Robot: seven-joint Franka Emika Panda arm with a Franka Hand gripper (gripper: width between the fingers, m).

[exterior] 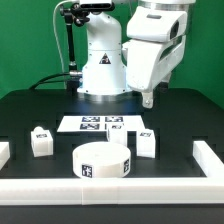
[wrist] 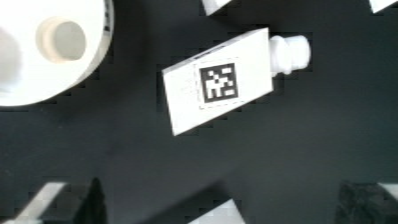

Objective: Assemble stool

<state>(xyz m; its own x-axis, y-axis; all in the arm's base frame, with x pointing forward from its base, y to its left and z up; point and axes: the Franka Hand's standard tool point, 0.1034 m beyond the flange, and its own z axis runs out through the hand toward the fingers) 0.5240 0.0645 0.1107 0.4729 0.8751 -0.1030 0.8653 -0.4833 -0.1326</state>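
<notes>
The round white seat (exterior: 103, 162) lies flat near the table's front. It also shows in the wrist view (wrist: 45, 45), with a round hole in its face. One chunky white leg (exterior: 147, 142) with a tag lies at the seat's right in the exterior view. In the wrist view the leg (wrist: 217, 82) behind the seat lies flat with its peg end pointing away from the seat. Another leg (exterior: 41, 140) lies at the exterior view's left. My gripper (exterior: 149, 98) hangs well above the right leg. It (wrist: 217, 203) is open and empty, with its dark fingers (wrist: 71, 203) spread wide.
The marker board (exterior: 98, 124) lies behind the seat, in front of the robot base (exterior: 103, 70), and a small white piece (exterior: 116, 127) sits at its edge. White border rails (exterior: 120, 190) run along the front and both sides of the black table.
</notes>
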